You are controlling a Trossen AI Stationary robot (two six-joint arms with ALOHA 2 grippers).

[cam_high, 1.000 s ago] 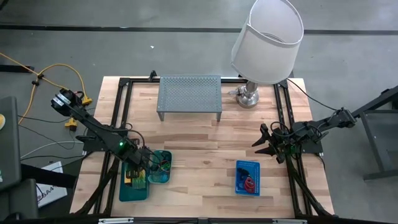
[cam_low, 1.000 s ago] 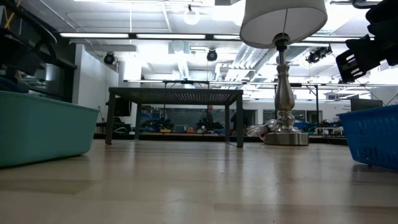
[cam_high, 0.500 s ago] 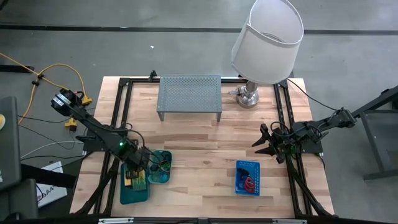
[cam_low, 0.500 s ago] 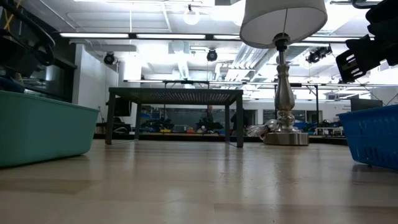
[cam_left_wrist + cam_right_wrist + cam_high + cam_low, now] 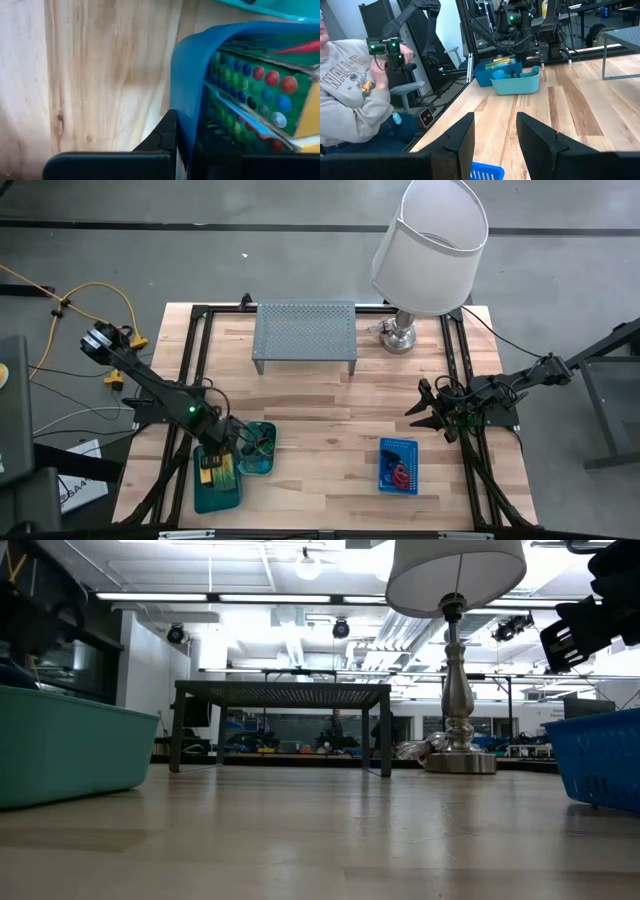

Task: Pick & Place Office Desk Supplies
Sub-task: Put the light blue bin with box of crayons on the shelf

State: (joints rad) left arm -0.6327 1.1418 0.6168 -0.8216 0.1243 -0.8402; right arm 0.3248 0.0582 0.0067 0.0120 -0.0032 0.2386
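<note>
A dark teal rectangular tray [image 5: 205,492] sits at the table's near left. In it lies a yellow-green crayon box [image 5: 219,470], whose dotted face [image 5: 255,90] shows at the right of the left wrist view. My left gripper [image 5: 215,454] points down over the tray's far end and is shut on its wall. Beside it a lighter teal tray [image 5: 258,450] holds band loops [image 5: 263,445]. A blue mesh basket [image 5: 398,465] with red bands [image 5: 401,476] stands near right. My right gripper [image 5: 418,413] waits open and level at the right edge. My left gripper pinches the dark tray's wall [image 5: 187,95] near a rounded corner at the tray's far end. One finger [image 5: 161,137] is outside the wall and the other is inside, next to the crayon box. The fingers come from above, pointing steeply down. The tray rests flat on the table.
A grey perforated riser [image 5: 305,332] and a white-shaded lamp [image 5: 430,240] stand at the far edge. Bare wood [image 5: 330,415] lies between the trays and the basket. A person [image 5: 350,95] sits beyond the table's near edge, holding a control handle.
My left arm has turned a little at the wrist above the dark tray. The tray, the basket and my right arm keep their places.
</note>
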